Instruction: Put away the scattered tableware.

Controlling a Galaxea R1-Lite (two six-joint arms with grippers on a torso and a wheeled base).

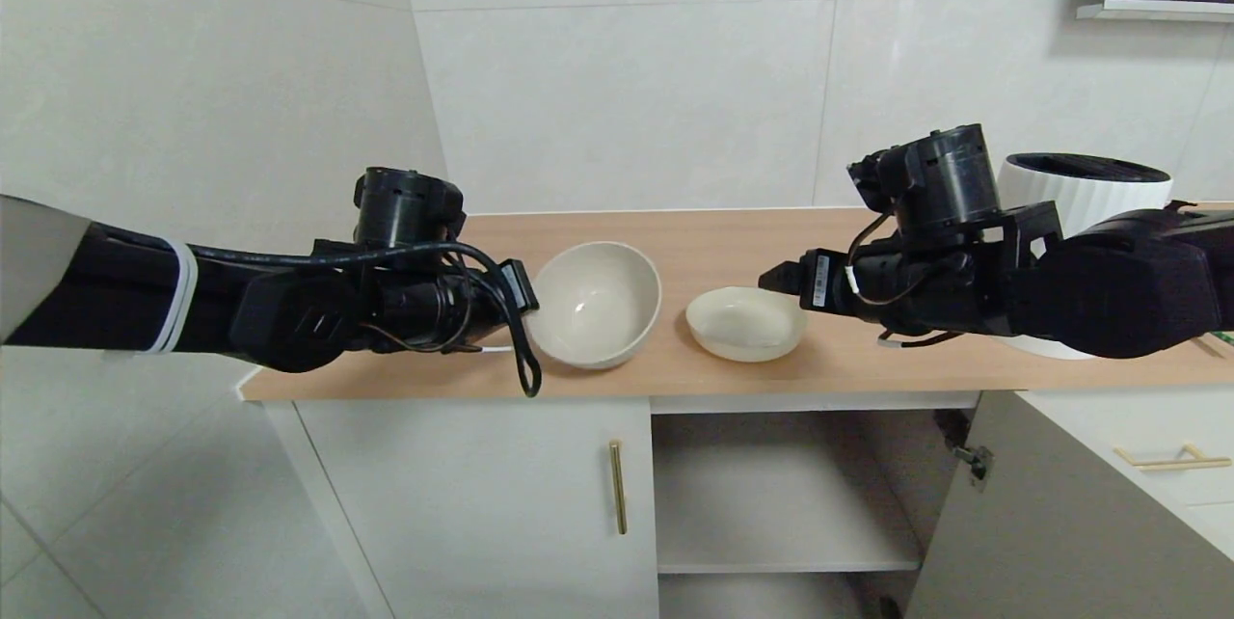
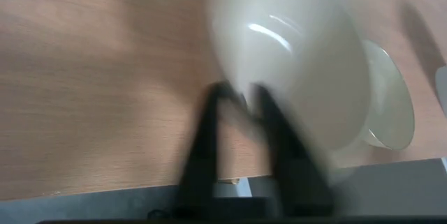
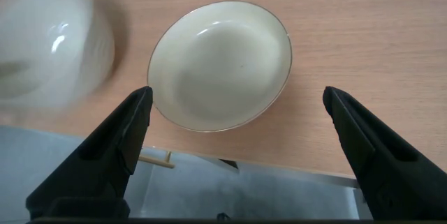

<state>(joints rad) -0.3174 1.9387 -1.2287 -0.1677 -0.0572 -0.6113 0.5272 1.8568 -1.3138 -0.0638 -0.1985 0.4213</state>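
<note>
A: Where's the big bowl [image 1: 598,304]?

B: At the left gripper [image 1: 521,296]. The jaws are nearly closed and pinch the bowl's rim. The left wrist view is blurred, but the rim sits between the two fingers [image 2: 202,140].

A: Is it off the surface [image 1: 771,243]?

B: Cannot tell whether its base touches. The bowl is tilted, with its mouth tipped up and toward the front edge. From the left jaws it extends toward the right jaws.

A: Second piece?

B: A shallow dish [image 3: 220,63], upright and flat on the surface. It is on the far side of the bowl from the left jaws, close beside the bowl but apart from it.

A: Right side?

B: The right gripper [image 1: 783,278] hangs over the dish's rim on the side away from the bowl. Its jaws are spread wide and hold nothing. In the right wrist view the dish shows in the gap between them, not touching either one.

A: Anything else around?

B: A white ribbed pot [image 1: 1085,185] stands on the surface behind the right jaws, mostly hidden by that arm. Below the left jaws, under the surface, is a closed cabinet door [image 1: 482,503] with a gold handle [image 1: 617,487]. Below the dish and the right jaws is an open compartment with a white shelf [image 1: 781,542]. Its door [image 1: 1012,523] is swung out toward the right arm's side.
</note>
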